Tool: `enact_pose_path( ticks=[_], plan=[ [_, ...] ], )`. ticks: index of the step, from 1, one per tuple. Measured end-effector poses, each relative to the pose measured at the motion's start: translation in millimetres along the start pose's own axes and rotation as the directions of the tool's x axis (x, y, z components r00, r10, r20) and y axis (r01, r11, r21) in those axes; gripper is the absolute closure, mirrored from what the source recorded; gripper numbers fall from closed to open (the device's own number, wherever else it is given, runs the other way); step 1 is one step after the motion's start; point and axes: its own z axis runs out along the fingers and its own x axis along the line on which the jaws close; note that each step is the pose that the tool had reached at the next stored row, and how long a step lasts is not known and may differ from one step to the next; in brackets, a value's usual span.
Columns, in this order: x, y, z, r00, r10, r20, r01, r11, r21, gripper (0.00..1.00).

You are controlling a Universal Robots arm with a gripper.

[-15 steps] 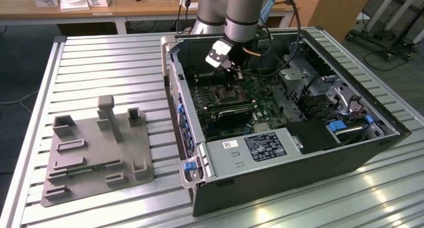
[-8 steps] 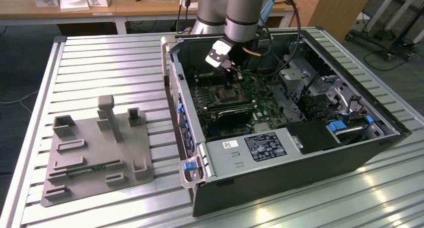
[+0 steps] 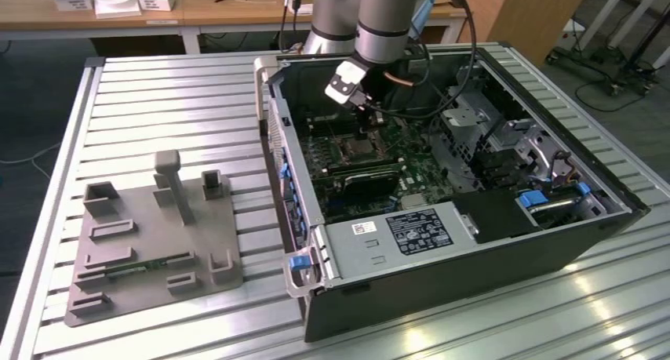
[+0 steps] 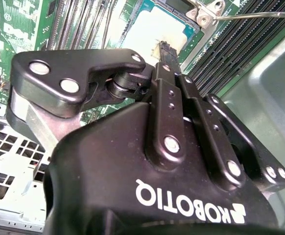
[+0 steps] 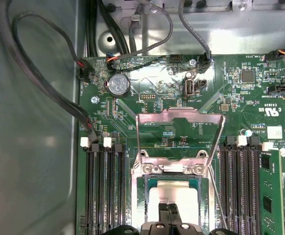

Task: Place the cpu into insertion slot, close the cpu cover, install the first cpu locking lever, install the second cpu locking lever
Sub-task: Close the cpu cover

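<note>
The cpu point(image 5: 172, 196) lies flat in the insertion slot point(image 5: 138, 196), its silver top facing up; it also shows in the second wrist view point(image 4: 150, 29). The cpu cover point(image 5: 179, 129) stands swung open beyond the socket, hinged at its far edge. A thin wire locking lever point(image 5: 215, 193) runs along one side of the socket and shows in the second wrist view point(image 4: 250, 14). My gripper point(image 5: 168, 211) is shut, fingertips together right over the chip's near edge with nothing between them. In the exterior view the gripper point(image 3: 365, 131) reaches down into the open computer case above the socket point(image 3: 362, 147).
Long black memory slots point(image 5: 101, 191) flank the socket on both sides. Cables point(image 5: 44, 83) loop along the case wall. A silver-grey box with a white label point(image 3: 419, 230) sits at the case front. A grey fixture point(image 3: 157, 234) stands on the slatted table at the exterior view's left.
</note>
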Motion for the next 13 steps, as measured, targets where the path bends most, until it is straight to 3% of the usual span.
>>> enact_pose_path(
  ticks=[13],
  plan=[
    [0.0, 0.2, -4.9, 1.0000, 0.000, -0.0002, 0.000, 1.0000, -0.0001, 0.90]
  ],
)
